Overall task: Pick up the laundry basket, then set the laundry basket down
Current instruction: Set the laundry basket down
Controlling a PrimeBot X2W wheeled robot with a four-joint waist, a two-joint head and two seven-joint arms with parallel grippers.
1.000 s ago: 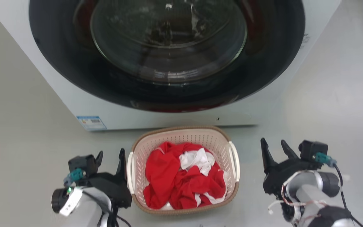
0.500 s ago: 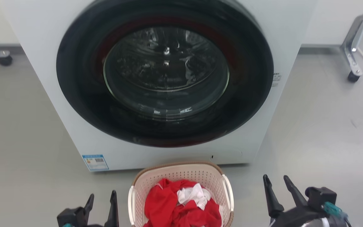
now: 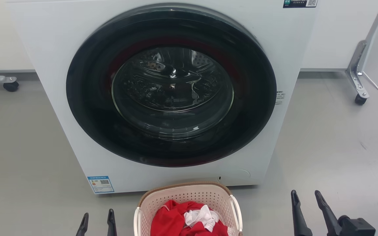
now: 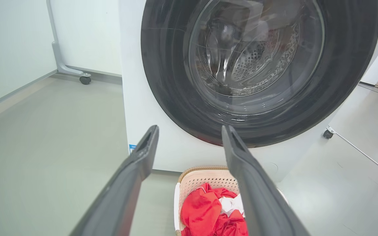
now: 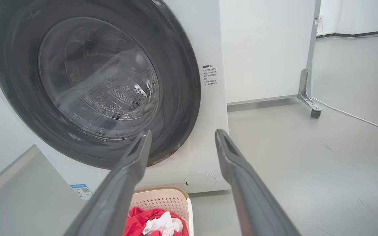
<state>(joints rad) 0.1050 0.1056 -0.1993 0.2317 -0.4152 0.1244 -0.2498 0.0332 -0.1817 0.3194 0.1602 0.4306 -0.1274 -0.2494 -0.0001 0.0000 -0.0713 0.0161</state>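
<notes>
**Basket on the floor, both claws released**

The laundry basket sits on the grey floor just in front of the washing machine, with a red garment and a white one heaped inside. The left gripper and right gripper flank it with fingers spread, holding nothing and apart from its side handles.

The head view cuts off the basket's near half, so a reach for the handles is likely to be poorly guided. An uneven two-arm lift could tip the basket and spill the clothes. A forward swing could knock its rim against the machine's door.

Compared with a second ago, the camera points higher. The whole door now shows, and the basket and grippers lie at the bottom edge. The basket keeps its place before the machine.
</notes>
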